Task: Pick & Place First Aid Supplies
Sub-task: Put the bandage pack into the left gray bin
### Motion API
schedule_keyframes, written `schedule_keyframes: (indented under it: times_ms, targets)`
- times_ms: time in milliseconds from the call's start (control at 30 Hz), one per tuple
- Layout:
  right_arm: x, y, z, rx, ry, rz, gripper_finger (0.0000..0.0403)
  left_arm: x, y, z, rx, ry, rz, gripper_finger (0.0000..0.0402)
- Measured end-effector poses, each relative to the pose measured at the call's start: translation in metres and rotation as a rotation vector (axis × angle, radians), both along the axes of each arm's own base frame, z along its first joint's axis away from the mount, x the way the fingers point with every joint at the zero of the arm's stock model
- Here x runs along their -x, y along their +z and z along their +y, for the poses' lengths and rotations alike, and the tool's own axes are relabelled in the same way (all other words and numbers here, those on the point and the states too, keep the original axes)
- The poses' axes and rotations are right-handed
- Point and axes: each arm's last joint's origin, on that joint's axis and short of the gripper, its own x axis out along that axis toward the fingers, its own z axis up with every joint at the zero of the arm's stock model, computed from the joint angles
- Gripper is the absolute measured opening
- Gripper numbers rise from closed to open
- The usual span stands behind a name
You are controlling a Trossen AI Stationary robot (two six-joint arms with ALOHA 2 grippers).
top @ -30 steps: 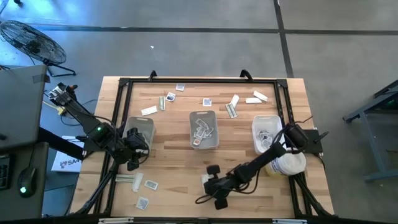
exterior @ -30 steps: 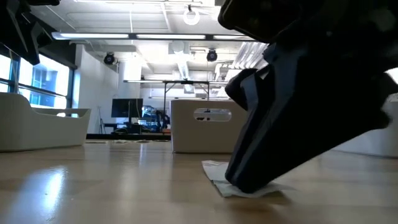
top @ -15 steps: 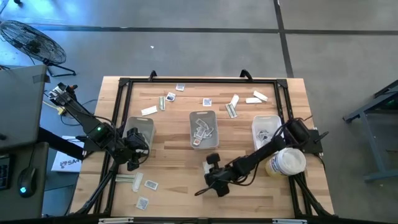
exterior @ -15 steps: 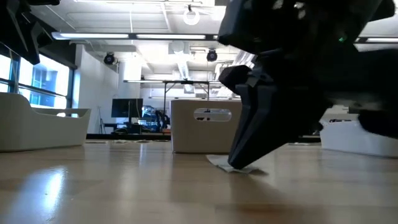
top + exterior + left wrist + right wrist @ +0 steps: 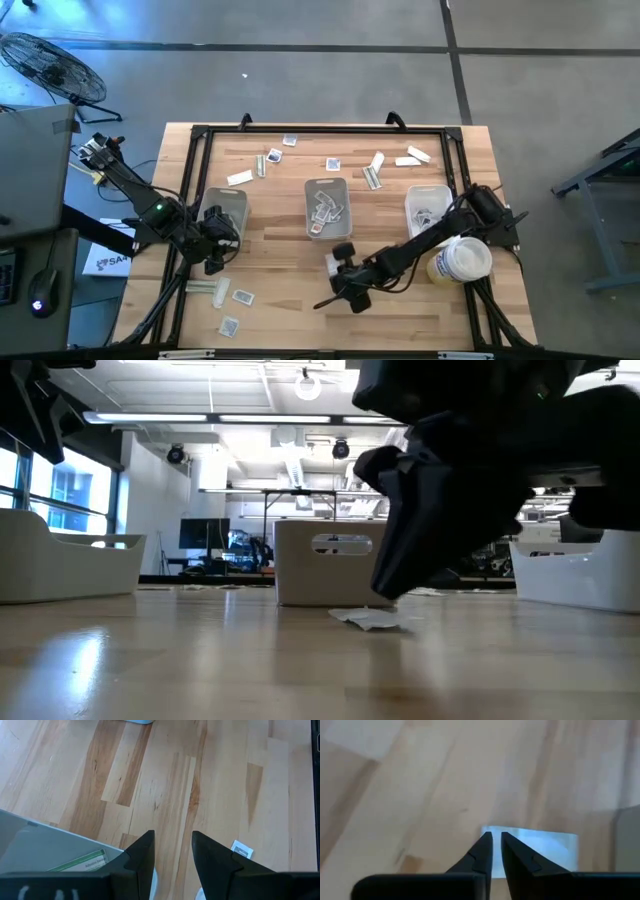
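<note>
My right gripper (image 5: 492, 851) hangs low over the pale wooden desk (image 5: 420, 785), fingers nearly together, nothing between them. The thin, flat white paper packet (image 5: 532, 851) lies flat just ahead of my fingertips, long axis crosswise to them. My right arm is nearer; the left gripper (image 5: 172, 852), open, waits well apart.

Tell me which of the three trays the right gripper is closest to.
The middle grey tray. The right gripper hovers low over the table just in front of it, by a white packet; the left tray and the right tray lie farther off to either side.
</note>
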Motion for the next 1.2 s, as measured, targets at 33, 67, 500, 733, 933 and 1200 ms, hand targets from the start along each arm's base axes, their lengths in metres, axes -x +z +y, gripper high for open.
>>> schedule_keyframes:
  times_ms: [33,67,500,733,933,1200]
  targets:
    - [0.0,-0.001,0.001,-0.012,0.008,0.009,0.0042,0.0,0.0,0.0,0.0,0.0,0.0,0.0128]
    - [0.0,-0.003,0.001,-0.025,0.007,0.014,0.005,0.0,0.0,0.0,0.0,0.0,-0.001,0.0128]
    - [0.002,-0.006,-0.002,-0.011,-0.006,0.059,0.0124,0.0,0.0,0.0,0.001,0.0,-0.001,0.0128]
    - [0.0,-0.007,-0.014,-0.005,-0.015,0.096,0.0115,0.0,0.0,0.0,0.001,0.0,-0.001,0.0128]
    - [-0.004,-0.013,-0.022,-0.052,0.005,0.147,0.0099,0.0,0.0,0.0,0.001,0.0,-0.001,0.0128]
    - [-0.007,-0.031,-0.027,-0.011,-0.024,0.193,0.0094,0.0,0.0,0.0,0.002,0.0,-0.002,0.0128]
